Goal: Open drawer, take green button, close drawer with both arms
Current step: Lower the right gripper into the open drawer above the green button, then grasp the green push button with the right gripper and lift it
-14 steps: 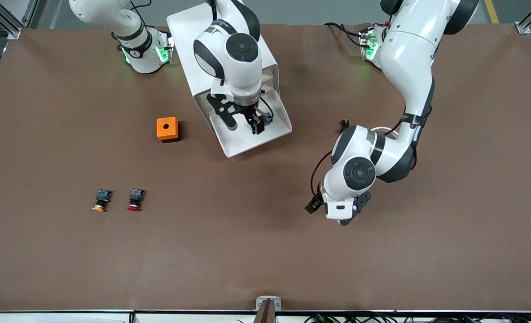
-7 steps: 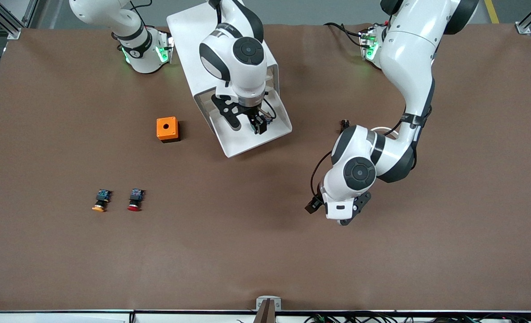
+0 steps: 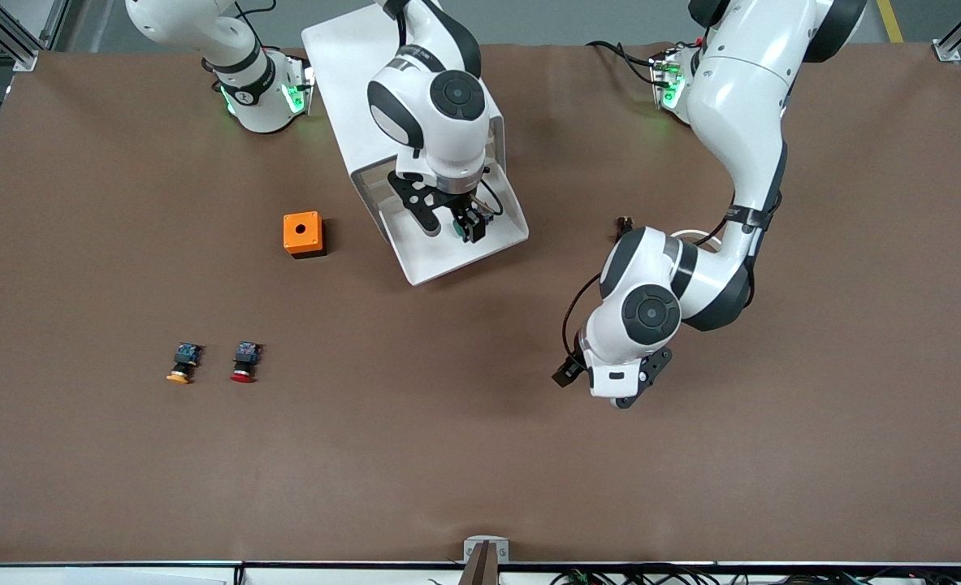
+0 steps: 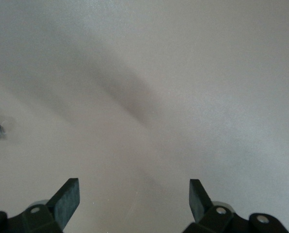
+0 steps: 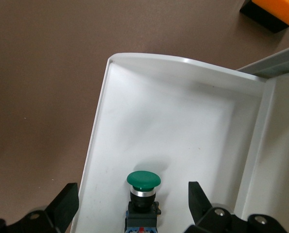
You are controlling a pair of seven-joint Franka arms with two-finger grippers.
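Observation:
The white cabinet lies at the robots' edge of the table with one drawer pulled out toward the front camera. The green-capped button lies in the drawer. My right gripper hovers low over it. In the right wrist view the button lies on the drawer's white floor, between the open fingers of my right gripper, which do not touch it. My left gripper waits open over bare table toward the left arm's end; it is empty in the left wrist view.
An orange box with a round hole stands beside the drawer, toward the right arm's end. An orange-capped button and a red-capped button lie nearer the front camera. A small dark part lies by the left arm's elbow.
My right arm's wrist has shifted a little toward the left arm, over the drawer, and the button's green cap now shows beside the fingers. The left arm has not moved.

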